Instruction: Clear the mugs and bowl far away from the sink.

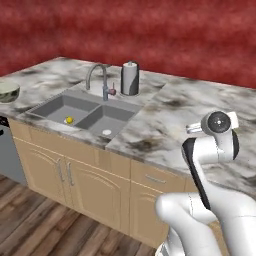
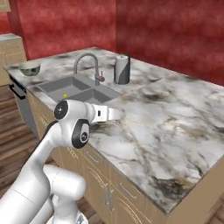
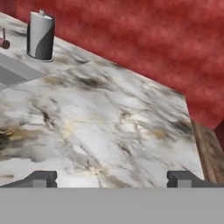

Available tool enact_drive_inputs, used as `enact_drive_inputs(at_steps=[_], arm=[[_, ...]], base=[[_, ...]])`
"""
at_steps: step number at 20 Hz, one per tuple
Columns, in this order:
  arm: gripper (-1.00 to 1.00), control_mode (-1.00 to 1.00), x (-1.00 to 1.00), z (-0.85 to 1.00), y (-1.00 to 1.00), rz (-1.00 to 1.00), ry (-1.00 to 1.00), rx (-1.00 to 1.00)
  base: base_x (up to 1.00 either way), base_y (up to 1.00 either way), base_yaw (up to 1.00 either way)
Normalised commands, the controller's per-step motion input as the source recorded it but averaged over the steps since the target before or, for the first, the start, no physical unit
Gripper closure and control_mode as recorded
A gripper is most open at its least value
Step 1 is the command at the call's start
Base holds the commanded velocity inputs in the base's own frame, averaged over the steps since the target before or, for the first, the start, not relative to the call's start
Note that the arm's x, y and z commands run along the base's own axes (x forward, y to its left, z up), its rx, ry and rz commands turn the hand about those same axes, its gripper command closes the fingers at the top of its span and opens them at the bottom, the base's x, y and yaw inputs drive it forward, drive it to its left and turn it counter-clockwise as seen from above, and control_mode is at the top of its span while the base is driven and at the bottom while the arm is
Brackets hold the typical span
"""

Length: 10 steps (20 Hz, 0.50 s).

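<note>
The bowl [image 1: 7, 91] [image 2: 29, 68] is wide, pale and greenish, and stands on the marble counter [image 1: 175, 115] at its far left end, left of the sink [image 1: 85, 112] [image 2: 74, 89]. The mugs are out of view. My gripper [image 3: 112, 179] [image 2: 118, 114] hovers low over the bare counter to the right of the sink. It is open, with nothing between its fingertips [image 3: 41, 178], and looks along the counter toward the red wall. The bowl is far from it, on the other side of the sink.
A grey curved faucet [image 1: 97, 75] and a paper towel roll [image 1: 130, 77] [image 3: 41, 36] stand behind the sink. A small yellow thing [image 1: 69, 120] lies in the left basin. The counter's right edge [image 3: 197, 144] drops to a wooden floor.
</note>
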Motion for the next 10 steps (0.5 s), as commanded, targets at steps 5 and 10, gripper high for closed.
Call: enact_drive_inputs(at_steps=[5,10], arm=[[-1.0,1.0,0.0,0.0,0.0,0.0,0.0,0.0],[-1.0,1.0,0.0,0.0,0.0,0.0,0.0,0.0]], base=[[0.34,1.0,-0.21],[0.38,1.0,-0.21]])
